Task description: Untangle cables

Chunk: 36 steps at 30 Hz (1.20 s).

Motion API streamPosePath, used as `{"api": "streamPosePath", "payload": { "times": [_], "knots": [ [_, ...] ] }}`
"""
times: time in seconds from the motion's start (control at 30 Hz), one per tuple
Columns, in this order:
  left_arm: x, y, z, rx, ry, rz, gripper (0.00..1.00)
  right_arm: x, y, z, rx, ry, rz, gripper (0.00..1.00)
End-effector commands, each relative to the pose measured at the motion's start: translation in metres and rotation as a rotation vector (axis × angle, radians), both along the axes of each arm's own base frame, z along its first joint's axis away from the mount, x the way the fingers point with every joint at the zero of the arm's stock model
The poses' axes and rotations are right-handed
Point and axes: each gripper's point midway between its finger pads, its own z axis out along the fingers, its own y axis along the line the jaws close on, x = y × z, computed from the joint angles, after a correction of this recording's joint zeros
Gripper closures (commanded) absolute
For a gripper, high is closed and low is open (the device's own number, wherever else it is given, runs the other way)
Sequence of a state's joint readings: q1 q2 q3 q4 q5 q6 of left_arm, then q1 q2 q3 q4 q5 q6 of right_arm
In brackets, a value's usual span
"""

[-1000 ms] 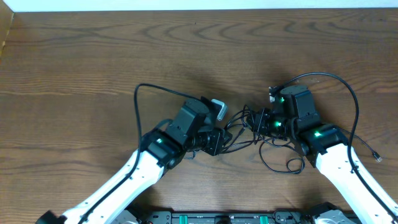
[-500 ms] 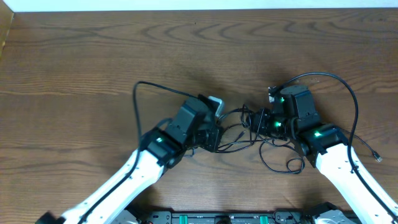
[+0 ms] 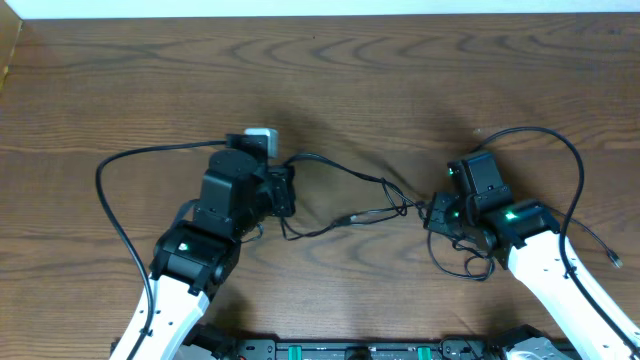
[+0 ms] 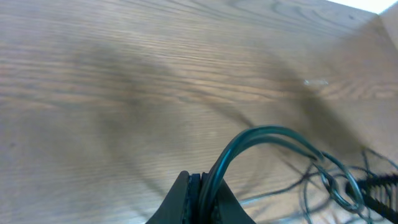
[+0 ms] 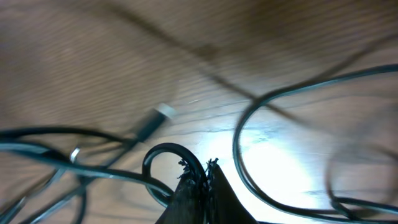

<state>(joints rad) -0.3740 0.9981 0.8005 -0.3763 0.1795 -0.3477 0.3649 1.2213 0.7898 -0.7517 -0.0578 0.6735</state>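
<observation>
Dark wood-grain worktop (image 3: 400,70), white strip along its far edge: both arms reach in from the near edge, left tool (image 3: 284,190) and right tool (image 3: 438,214) each clamped on the black cables (image 3: 355,215) strung between them mid-worktop.

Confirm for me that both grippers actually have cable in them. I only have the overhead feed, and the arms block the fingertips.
Observer: The left wrist view shows the left gripper shut on a dark cable that arches up out of its fingertips.
Operator: Now check the right one.
Observer: In the right wrist view the right gripper is shut too. A small cable loop curls into its tips and looks pinched there.
Operator: Report any loose plug near it.
Observer: A silver-tipped plug hangs in the air just past that loop, touched by neither finger.
</observation>
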Motion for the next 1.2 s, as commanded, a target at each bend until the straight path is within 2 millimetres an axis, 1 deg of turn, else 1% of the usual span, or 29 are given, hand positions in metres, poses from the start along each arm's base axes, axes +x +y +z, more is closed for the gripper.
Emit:
{"api": "streamPosePath", "payload": {
  "times": [0.0, 0.1, 0.17, 0.23, 0.27, 0.37, 0.43, 0.5, 0.53, 0.6, 0.63, 0.7, 0.73, 0.77, 0.83, 0.97, 1.03, 1.07, 1.17],
  "knots": [
    [0.008, 0.023, 0.003, -0.008, 0.006, 0.126, 0.92, 0.006, -0.025, 0.000, -0.124, -0.027, -0.070, 0.99],
    [0.007, 0.022, -0.001, -0.005, 0.019, 0.123, 0.92, 0.006, -0.025, 0.000, -0.125, -0.027, -0.070, 0.99],
    [0.004, 0.019, -0.002, -0.016, 0.033, 0.103, 0.92, 0.008, -0.019, 0.001, -0.092, -0.031, -0.059, 0.99],
    [0.000, 0.010, -0.002, -0.046, 0.049, 0.060, 0.92, 0.011, -0.003, 0.004, -0.013, -0.040, -0.019, 0.99],
    [-0.002, 0.005, -0.002, -0.064, 0.059, 0.033, 0.92, 0.013, 0.009, 0.008, 0.042, -0.054, 0.024, 0.99],
    [-0.007, -0.006, -0.005, -0.096, 0.087, -0.023, 0.92, 0.022, 0.050, 0.029, 0.211, -0.148, 0.234, 0.99],
    [-0.009, -0.011, -0.008, -0.110, 0.108, -0.046, 0.92, 0.026, 0.070, 0.044, 0.294, -0.219, 0.347, 0.96],
    [-0.010, -0.015, -0.012, -0.122, 0.130, -0.068, 0.92, 0.030, 0.084, 0.058, 0.354, -0.284, 0.424, 0.93],
    [-0.011, -0.017, -0.013, -0.127, 0.140, -0.077, 0.92, 0.032, 0.086, 0.062, 0.368, -0.302, 0.437, 0.91],
    [-0.012, -0.020, -0.018, -0.135, 0.162, -0.092, 0.92, 0.036, 0.089, 0.068, 0.378, -0.337, 0.447, 0.82],
    [-0.012, -0.022, -0.020, -0.138, 0.173, -0.098, 0.92, 0.040, 0.088, 0.069, 0.367, -0.351, 0.440, 0.73],
    [-0.012, -0.023, -0.024, -0.136, 0.188, -0.099, 0.92, 0.046, 0.080, 0.065, 0.316, -0.362, 0.406, 0.51],
    [-0.011, -0.023, -0.026, -0.134, 0.194, -0.098, 0.92, 0.048, 0.075, 0.062, 0.289, -0.355, 0.376, 0.45],
    [-0.011, -0.023, -0.028, -0.133, 0.198, -0.097, 0.92, 0.049, 0.072, 0.060, 0.276, -0.347, 0.353, 0.42],
    [-0.010, -0.023, -0.029, -0.131, 0.204, -0.097, 0.92, 0.047, 0.072, 0.058, 0.290, -0.325, 0.328, 0.40],
    [-0.010, -0.023, -0.030, -0.130, 0.206, -0.096, 0.92, 0.031, 0.091, 0.062, 0.412, -0.253, 0.337, 0.42],
    [-0.010, -0.023, -0.030, -0.130, 0.206, -0.096, 0.92, 0.021, 0.099, 0.058, 0.464, -0.164, 0.265, 0.42],
    [-0.010, -0.023, -0.030, -0.130, 0.206, -0.096, 0.92, 0.018, 0.102, 0.056, 0.480, -0.131, 0.234, 0.43],
    [-0.010, -0.023, -0.030, -0.131, 0.207, -0.096, 0.92, 0.004, 0.120, 0.047, 0.533, -0.008, 0.139, 0.49]
  ]
}}
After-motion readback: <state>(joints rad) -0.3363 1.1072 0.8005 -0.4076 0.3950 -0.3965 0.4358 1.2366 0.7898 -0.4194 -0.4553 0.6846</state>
